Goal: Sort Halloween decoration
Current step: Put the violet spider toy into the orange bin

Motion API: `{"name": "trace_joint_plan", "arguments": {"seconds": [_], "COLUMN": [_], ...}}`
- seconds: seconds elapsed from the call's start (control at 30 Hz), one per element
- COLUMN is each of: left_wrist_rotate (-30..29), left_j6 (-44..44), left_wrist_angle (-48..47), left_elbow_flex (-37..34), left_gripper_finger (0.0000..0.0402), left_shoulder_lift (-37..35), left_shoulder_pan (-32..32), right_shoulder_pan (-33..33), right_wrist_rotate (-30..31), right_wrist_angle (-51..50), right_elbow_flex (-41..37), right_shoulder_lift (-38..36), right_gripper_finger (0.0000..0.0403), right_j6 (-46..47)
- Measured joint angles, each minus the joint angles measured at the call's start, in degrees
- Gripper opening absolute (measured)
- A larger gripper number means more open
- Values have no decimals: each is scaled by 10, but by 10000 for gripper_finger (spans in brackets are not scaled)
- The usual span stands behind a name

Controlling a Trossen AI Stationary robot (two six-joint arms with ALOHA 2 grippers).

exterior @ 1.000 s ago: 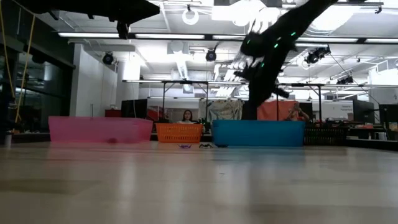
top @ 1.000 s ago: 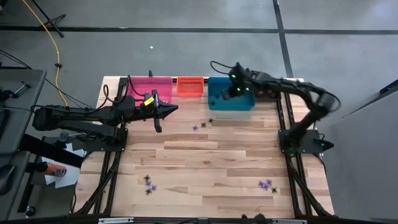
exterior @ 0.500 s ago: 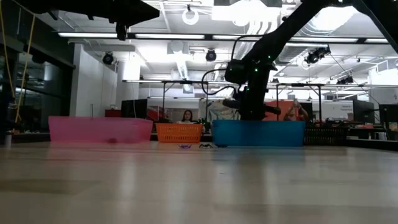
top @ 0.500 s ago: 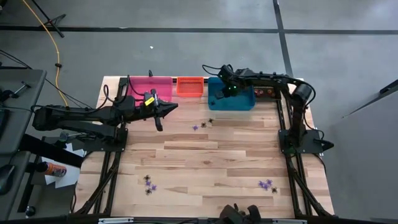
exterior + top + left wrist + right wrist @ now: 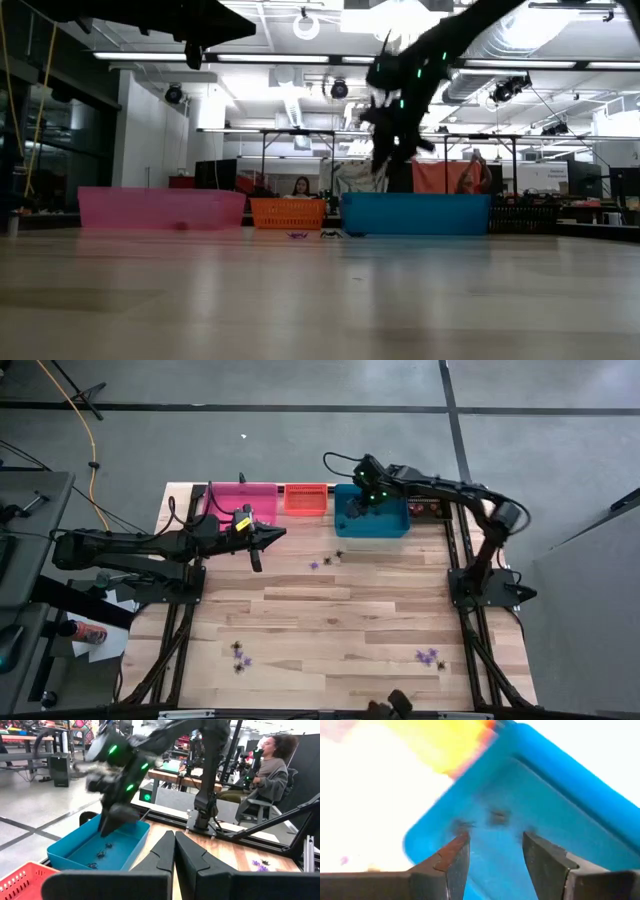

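- The right gripper (image 5: pixel 352 513) hangs above the blue bin (image 5: pixel 392 530) at the far edge of the table; in the right wrist view its two fingers (image 5: pixel 451 857) stand apart with nothing between them.
- Small black trinkets (image 5: pixel 102 854) lie on the floor of the blue bin, directly under that gripper.
- The left gripper (image 5: pixel 255 563) waits over the table in front of the pink bin (image 5: pixel 222 494), its fingers pressed together and empty.
- The orange basket (image 5: pixel 306 498) sits between the pink and blue bins, close to both.
- More Halloween decoration is loose on the wooden table (image 5: pixel 340 620): a purple and two black pieces (image 5: pixel 325 561) just in front of the blue bin, a small cluster (image 5: pixel 239 656) near the front left, another cluster (image 5: pixel 430 656) near the front right.
- No object lies between either gripper and these loose pieces.
- A seated person (image 5: pixel 267 775) shows beyond the table in the left wrist view.
- Against a second ago, the right gripper has shifted toward the blue bin's left end, and the arm's elbow has swung; its fingers have parted since then. The left arm is unmoved.
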Motion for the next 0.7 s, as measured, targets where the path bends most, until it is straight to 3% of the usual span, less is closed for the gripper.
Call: {"name": "trace_joint_plan", "arguments": {"seconds": [0.17, 0.33, 0.57, 0.7], "left_wrist_rotate": [0, 0, 0, 0], "left_j6": [0, 0, 0, 0], "left_wrist_angle": [0, 0, -2, -2], "left_elbow_flex": [0, 0, 0, 0], "left_gripper_finger": [0, 0, 0, 0], "left_shoulder_lift": [0, 0, 0, 0], "left_shoulder_pan": [0, 0, 0, 0], "right_shoulder_pan": [52, 113, 231, 293], "right_wrist_rotate": [-5, -13, -56, -55], "right_wrist_angle": [13, 113, 377, 500], "right_elbow_flex": [-10, -144, -356, -404], "right_shoulder_lift": [-86, -201, -347, -365], "right_gripper_finger": [177, 177, 177, 177], "right_j6": [-54, -7, 171, 147]}}
